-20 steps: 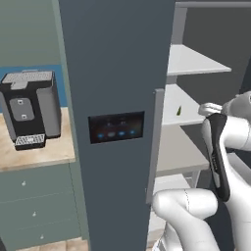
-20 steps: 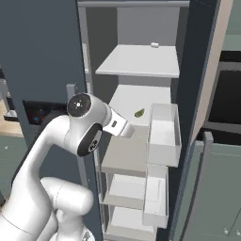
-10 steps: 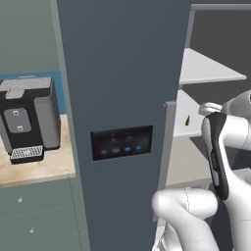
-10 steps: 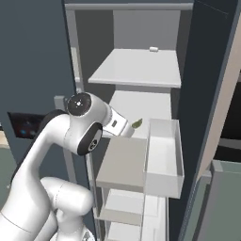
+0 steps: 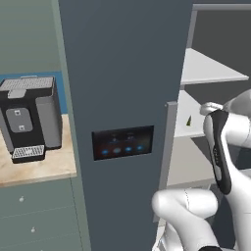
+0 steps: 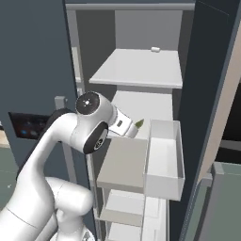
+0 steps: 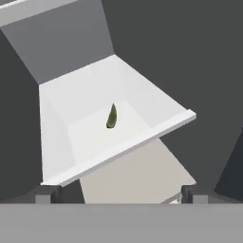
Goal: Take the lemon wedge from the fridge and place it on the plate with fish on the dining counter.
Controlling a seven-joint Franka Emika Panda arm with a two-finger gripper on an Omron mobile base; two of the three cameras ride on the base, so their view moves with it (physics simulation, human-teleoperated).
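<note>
The fridge (image 5: 122, 73) stands open, its dark door with the blue-lit panel (image 5: 122, 144) toward me and white shelves (image 6: 139, 70) inside. The lemon wedge (image 7: 111, 116), a small green-yellow sliver, lies on the middle white shelf (image 7: 95, 95). It also peeks out past my wrist as the lemon wedge (image 6: 139, 123) and past the door's edge as the lemon wedge (image 5: 189, 120). My gripper (image 7: 118, 194) is open, pointed at the wedge from some distance, with nothing between its fingertips (image 7: 45, 194). The plate, the fish and the dining counter are out of view.
A white door bin (image 6: 164, 157) juts out to the right of my hand. Below the wedge's shelf a beige-grey shelf (image 6: 123, 162) sticks forward. A black coffee machine (image 5: 29, 117) sits on the wooden top left of the fridge. A small white object (image 6: 154, 49) rests on the upper shelf.
The whole scene has grown larger in both base views, so the base has driven closer to the fridge. The arm has shifted a little toward the wedge, and the open gripper looks unchanged.
</note>
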